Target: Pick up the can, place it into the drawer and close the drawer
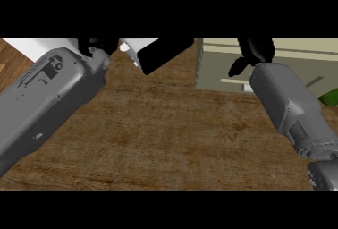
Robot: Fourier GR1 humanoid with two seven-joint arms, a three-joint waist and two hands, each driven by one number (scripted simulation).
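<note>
While both hands' grips cannot be told, two forearms cross one brown counter [165, 143] toward one drawer [224, 67].

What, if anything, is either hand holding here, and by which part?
It cannot be told. The left hand and right hand sit at the view's top edge, mostly cut off; no can shows in either.

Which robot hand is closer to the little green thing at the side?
The right hand. It sits up and to the left of the green thing, whose forearm passes right beside it. The left hand is far across the counter, at the picture's upper left.
</note>
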